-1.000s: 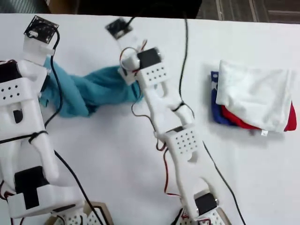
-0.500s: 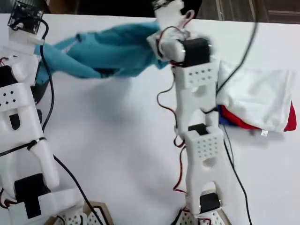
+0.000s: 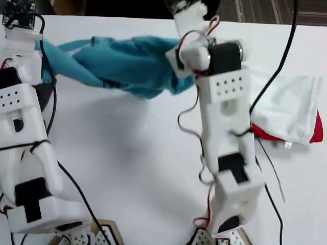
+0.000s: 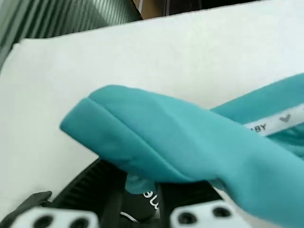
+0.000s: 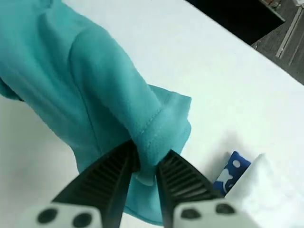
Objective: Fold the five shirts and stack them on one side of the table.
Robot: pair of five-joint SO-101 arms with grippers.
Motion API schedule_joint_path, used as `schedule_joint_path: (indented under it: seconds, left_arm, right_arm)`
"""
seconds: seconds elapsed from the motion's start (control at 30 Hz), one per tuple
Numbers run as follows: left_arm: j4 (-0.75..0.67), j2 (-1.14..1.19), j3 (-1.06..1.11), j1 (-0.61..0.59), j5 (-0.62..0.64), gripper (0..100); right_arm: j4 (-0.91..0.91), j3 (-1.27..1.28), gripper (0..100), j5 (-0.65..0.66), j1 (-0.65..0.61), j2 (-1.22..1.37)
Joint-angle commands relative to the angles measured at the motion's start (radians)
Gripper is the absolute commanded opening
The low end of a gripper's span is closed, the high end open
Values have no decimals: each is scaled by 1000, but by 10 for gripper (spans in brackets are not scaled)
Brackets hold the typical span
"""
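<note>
A twisted teal soft-fabric shirt [image 3: 127,64] is seen held clear of the white table [image 3: 127,173], stretched between the two white arms near the table's far edge. One hemmed end is pinched between the nearly closed black ribbed fingers [image 5: 114,175] of the right end effector [image 5: 145,166], with loose cloth spilling past the grip. The other end is drawn across to the left end effector [image 4: 128,180], which appears to be clamped on a fold of the fabric, though the contact is largely covered by cloth draped over it. A white printed neck tape is shown along one edge there. On the right side of the table, well apart from the teal garment, a folded white cotton shirt [image 3: 286,104] is stacked on a folded red shirt [image 3: 318,130]. A folded blue shirt with white print [image 5: 232,175] is glimpsed beneath the white one in the right wrist view. In the high view, the stack's left edge is overlapped by the right arm.
</note>
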Motion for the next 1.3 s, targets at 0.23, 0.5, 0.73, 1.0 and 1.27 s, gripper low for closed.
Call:
schedule_joint_path:
  seconds: [0.23, 0.5, 0.73, 1.0, 1.27]
  left_arm:
    - [-18, 91, -41, 143, 12, 25]
    - [34, 232, -41, 302, 3, 26]
    - [123, 238, -76, 301, 3, 116]
    - [163, 242, -74, 287, 3, 173]
    - [155, 241, -79, 278, 3, 173]
  right_arm:
    - [-245, 899, 21, -43, -44, -522]
    - [-656, 1484, 21, -34, -58, -723]
    - [-780, 1580, 198, -34, -31, -723]
    - [-809, 1392, 284, -35, 113, -720]
    - [-733, 1528, 244, -37, 10, -722]
